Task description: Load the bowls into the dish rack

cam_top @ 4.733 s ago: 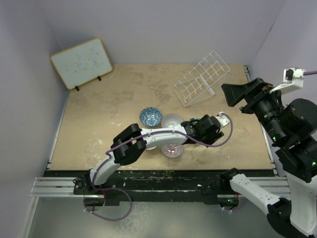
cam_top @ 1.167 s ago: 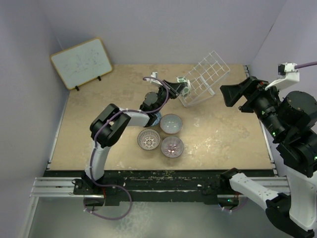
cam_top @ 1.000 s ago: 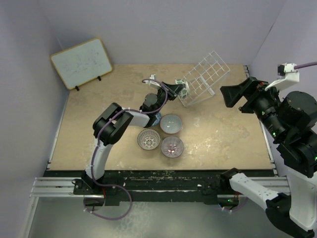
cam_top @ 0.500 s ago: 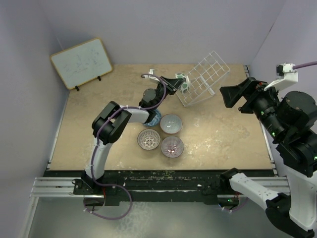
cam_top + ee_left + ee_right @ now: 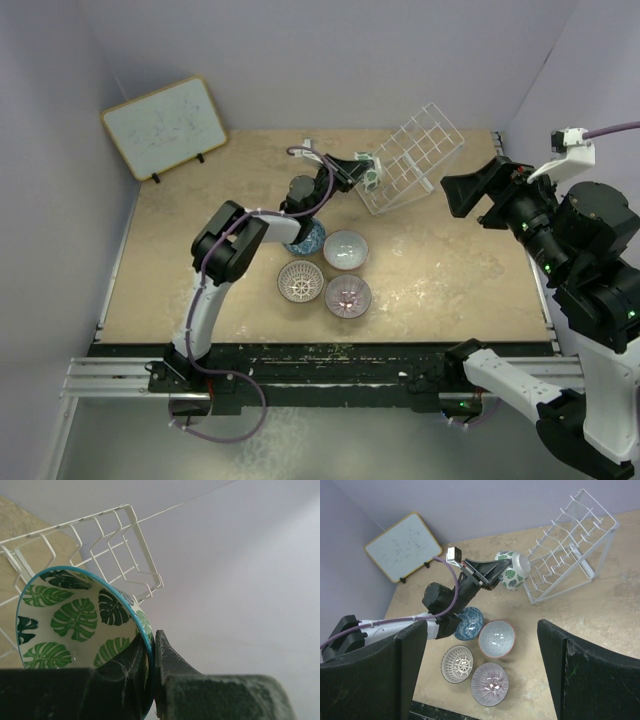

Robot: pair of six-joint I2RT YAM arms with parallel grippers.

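My left gripper (image 5: 362, 172) is closed almost fully on the rim of the green-and-white bowl (image 5: 75, 620). One finger presses inside the wall and the other outside, at the bowl's 4 o'clock edge in my left wrist view. The bowl hangs off the table, tipped on its side, with its leaf-printed inside turned toward my wrist camera.

Seen from above, the dish rack (image 5: 410, 160) stands slanted at about 1 o'clock on the table (image 5: 200, 260). The held bowl sits just beside the rack's 9 o'clock edge. I cannot tell whether it touches the wires.

The other four bowls rest upright in a tight cluster near the table's centre, at about 7 o'clock from the rack:
- the blue bowl (image 5: 308, 238) is at the cluster's 11 o'clock, partly hidden under my left arm
- the pale grey-white bowl (image 5: 345, 249) is at 1 o'clock
- the brown-white lattice bowl (image 5: 300, 281) is at 7 o'clock
- the pinkish-purple bowl (image 5: 348, 296) is at 5 o'clock

My right gripper (image 5: 462, 190) hovers at 3 o'clock, well above the table. Its fingers are spread wide and hold nothing.

A whiteboard (image 5: 165, 127) leans at 10 o'clock, well apart from everything else.
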